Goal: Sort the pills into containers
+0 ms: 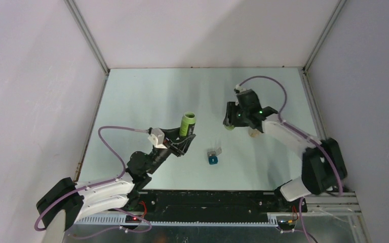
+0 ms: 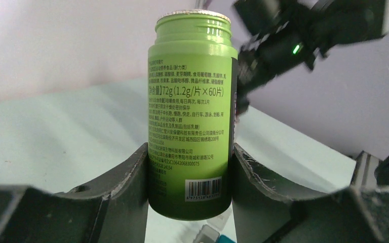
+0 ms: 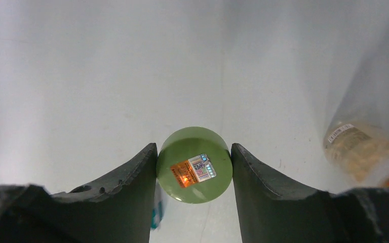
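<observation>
Left gripper [image 2: 189, 149]: jaws partly closed, both fingers pressed against the lower sides of the green bottle [image 2: 190, 101]. We see it held upright and clear of the table [image 1: 147, 101], left of centre. The threaded neck is bare, with no cap on it.

Right gripper [image 3: 194, 147]: jaws pinched on the round green cap [image 3: 194, 164], which has fingers touching both edges and its sticker face up. The cap is lifted clear of the surface. It sits right of centre, well apart from the green bottle.

The beige bottle [image 3: 359, 149] stands just beside the right gripper, orange end toward the wrist camera. No finger is touching it.

Between the two arms, near the front, we see a small teal block [image 1: 212, 160] with a clear piece [image 1: 214, 151] touching its far side.

The table is pale and slightly glossy under the light. Plain white walls [image 1: 207, 30] close in three sides, with aluminium frame posts [image 1: 87, 35] at the corners.
</observation>
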### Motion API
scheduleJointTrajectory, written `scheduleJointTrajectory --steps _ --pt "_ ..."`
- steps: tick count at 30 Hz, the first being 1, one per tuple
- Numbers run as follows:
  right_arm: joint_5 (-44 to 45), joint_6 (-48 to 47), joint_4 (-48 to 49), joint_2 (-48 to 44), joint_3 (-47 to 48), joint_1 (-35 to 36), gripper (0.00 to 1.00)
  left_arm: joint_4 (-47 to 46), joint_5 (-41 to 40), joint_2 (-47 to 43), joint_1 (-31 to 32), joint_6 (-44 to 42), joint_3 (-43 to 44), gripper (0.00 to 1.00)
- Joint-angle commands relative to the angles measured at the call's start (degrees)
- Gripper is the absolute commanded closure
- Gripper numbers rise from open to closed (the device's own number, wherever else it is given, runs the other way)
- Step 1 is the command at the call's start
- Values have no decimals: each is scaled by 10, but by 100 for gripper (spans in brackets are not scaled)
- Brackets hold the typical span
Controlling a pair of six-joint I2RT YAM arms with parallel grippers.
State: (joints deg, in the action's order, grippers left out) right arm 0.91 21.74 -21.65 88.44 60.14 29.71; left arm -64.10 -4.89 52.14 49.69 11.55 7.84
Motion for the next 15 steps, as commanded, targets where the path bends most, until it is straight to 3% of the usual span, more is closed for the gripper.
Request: scheduleJointTrajectory --steps 1,9,15 --pt "-127 -22 -2 -119 8 -25 61 22 37 2 -3 -7 14 100" --pt "-337 -23 28 -246 9 -53 60 72 107 15 -4 -31 48 100" --pt "-458 -10 27 -255 23 -53 60 126 166 21 -3 -67 75 100"
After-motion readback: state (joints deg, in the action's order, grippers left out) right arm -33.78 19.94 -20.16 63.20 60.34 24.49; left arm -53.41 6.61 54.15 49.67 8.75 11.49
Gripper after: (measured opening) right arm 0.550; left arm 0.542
